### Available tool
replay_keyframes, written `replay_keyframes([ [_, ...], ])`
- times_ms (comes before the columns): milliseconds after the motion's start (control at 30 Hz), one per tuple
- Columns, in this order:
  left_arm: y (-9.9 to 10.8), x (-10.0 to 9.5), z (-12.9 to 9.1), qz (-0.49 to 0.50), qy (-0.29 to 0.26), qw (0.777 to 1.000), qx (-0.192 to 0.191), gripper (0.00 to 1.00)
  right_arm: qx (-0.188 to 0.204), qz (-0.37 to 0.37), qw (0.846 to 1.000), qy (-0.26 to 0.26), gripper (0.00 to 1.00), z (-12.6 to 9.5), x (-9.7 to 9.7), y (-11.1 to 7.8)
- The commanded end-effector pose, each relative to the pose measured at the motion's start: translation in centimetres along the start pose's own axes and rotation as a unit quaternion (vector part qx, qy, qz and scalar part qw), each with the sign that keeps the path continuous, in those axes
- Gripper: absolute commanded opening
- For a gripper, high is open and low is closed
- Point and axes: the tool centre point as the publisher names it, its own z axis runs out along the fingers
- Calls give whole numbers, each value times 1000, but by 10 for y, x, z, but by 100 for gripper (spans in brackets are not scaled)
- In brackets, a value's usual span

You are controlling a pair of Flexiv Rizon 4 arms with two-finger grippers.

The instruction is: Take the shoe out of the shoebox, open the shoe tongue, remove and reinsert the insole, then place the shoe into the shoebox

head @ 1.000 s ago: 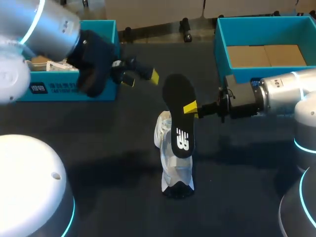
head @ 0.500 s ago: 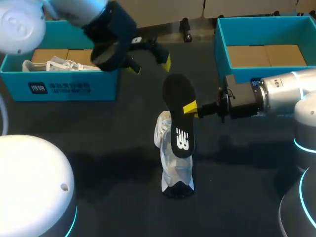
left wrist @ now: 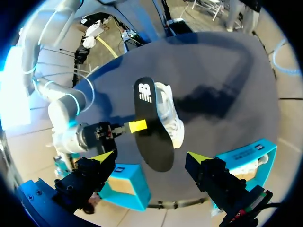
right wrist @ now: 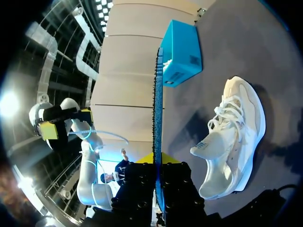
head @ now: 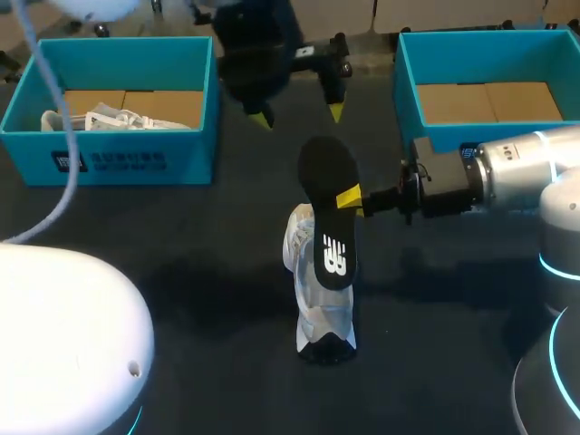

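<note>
Right gripper point(head: 350, 198): comes in from the right and is closed on the black insole point(head: 328, 213). The right wrist view shows the insole edge-on point(right wrist: 157, 94), pinched between the two fingers point(right wrist: 158, 165).
Insole: held up off the table, logo side facing the head camera, over the toe end of the shoe point(head: 322, 313). Its far end points toward the left gripper point(head: 301, 115).
Shoe: a white sneaker, on the dark table point(head: 208, 272) between the two shoeboxes. Neither gripper touches it. In the right wrist view its laces and tongue point(right wrist: 234, 137) show just beside the insole.
Left gripper: hangs high over the far middle of the table, fingers spread wide and holding nothing. In its own view the insole point(left wrist: 149, 123) and the shoe point(left wrist: 171, 118) lie ahead of it.
Left shoebox point(head: 127, 161): teal, with a second white shoe point(head: 109, 119) inside.
Right shoebox point(head: 408, 91): teal, cardboard floor showing.
</note>
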Motion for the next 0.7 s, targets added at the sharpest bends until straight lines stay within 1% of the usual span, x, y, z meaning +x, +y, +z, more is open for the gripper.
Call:
replay_keyframes([
  [33,9,-10,8,-22,105,994,25,100,-1,0,1000,-1,0,1,0,-1],
  [167,8,-11,11,-44,105,993,38,100,-1,0,1000,-1,0,1,0,-1],
  [367,5,-14,19,-51,104,992,48,100,-1,0,1000,-1,0,1,0,-1],
  [433,3,-16,21,-49,110,991,52,100,-1,0,1000,-1,0,1,0,-1],
  [500,3,-17,23,-49,123,990,42,100,-1,0,1000,-1,0,1,0,-1],
  [600,0,-18,26,-57,113,991,40,100,-1,0,1000,-1,0,1,0,-1],
  [700,-3,-11,22,-72,85,993,44,100,-1,0,1000,-1,0,1,0,-1],
])
